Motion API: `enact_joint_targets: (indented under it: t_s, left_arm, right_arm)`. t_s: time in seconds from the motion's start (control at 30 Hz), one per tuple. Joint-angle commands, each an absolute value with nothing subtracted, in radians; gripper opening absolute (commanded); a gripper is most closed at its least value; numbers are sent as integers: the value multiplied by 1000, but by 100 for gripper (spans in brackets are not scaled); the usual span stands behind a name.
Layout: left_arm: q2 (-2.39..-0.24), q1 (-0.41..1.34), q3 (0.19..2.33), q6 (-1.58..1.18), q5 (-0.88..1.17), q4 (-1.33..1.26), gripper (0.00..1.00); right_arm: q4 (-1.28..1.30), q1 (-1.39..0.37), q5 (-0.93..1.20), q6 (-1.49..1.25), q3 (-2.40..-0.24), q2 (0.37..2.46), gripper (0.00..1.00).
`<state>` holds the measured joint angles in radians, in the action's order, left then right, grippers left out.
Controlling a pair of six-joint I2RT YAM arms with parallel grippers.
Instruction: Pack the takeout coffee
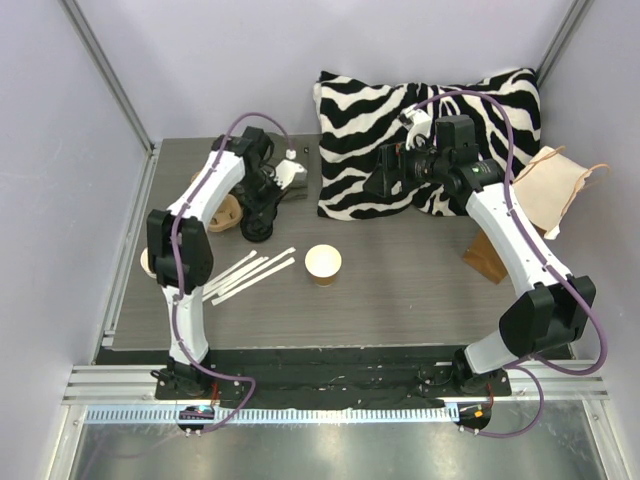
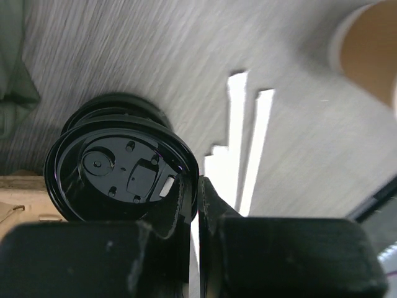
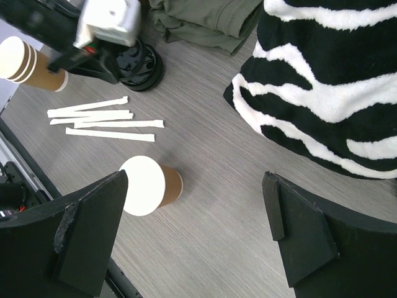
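The takeout coffee cup (image 1: pixel 323 264) stands upright on the table's middle, tan-brown with a pale rim; it also shows in the right wrist view (image 3: pixel 149 185) and at the left wrist view's top right (image 2: pixel 372 43). My left gripper (image 1: pixel 260 208) (image 2: pixel 197 186) is shut on the rim of a black lid (image 2: pixel 118 167), held just above a stack of black lids (image 2: pixel 118 102). The tan pulp carrier (image 1: pixel 228 212) lies beside that stack. My right gripper (image 1: pixel 385 178) (image 3: pixel 198 230) is open and empty, high above the table to the cup's right.
White paper strips (image 1: pixel 250 272) lie left of the cup. A zebra-striped cushion (image 1: pixel 430 130) fills the back. A brown paper bag (image 1: pixel 555 190) stands at the right. Stacked spare cups (image 3: pixel 25 62) stand at the left. Olive cloth (image 3: pixel 205 18) lies by the cushion.
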<state>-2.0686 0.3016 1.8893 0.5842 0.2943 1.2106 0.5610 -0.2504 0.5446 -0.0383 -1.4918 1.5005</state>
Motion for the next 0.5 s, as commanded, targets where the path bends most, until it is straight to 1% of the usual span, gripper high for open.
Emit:
enact_joint_targets:
  t_s: [0.0, 0.07, 0.17, 0.2, 0.27, 0.3, 0.37, 0.4, 0.47]
  left_arm:
    - [-1925, 298, 2023, 536, 536, 1343, 0]
    - [-1895, 298, 2087, 491, 615, 1380, 0]
    - [-1843, 298, 2129, 415, 777, 1419, 0]
    - [-1829, 298, 2129, 394, 875, 1416, 0]
    - [-1775, 298, 2091, 294, 980, 1382, 0]
    - [-1757, 298, 2071, 244, 1106, 1320, 0]
    - [-1709, 298, 2002, 120, 1219, 1203, 0]
    - [-1651, 298, 1896, -111, 1259, 992, 0]
    - [-1585, 298, 1762, -412, 1322, 677, 0]
  right_arm:
    - [551, -250, 540, 36, -1517, 1485, 100]
    - [615, -250, 525, 154, -1526, 1473, 100]
    - [695, -250, 523, 276, -1554, 1442, 100]
    - [701, -250, 531, 329, -1555, 1430, 100]
    - [698, -250, 566, 383, -1546, 1382, 100]
    - [698, -250, 615, 420, -1537, 1364, 100]
    - [683, -252, 666, 431, -1528, 1316, 100]
    - [672, -250, 704, 425, -1520, 1301, 100]
    - [612, -250, 732, 350, -1502, 1246, 100]
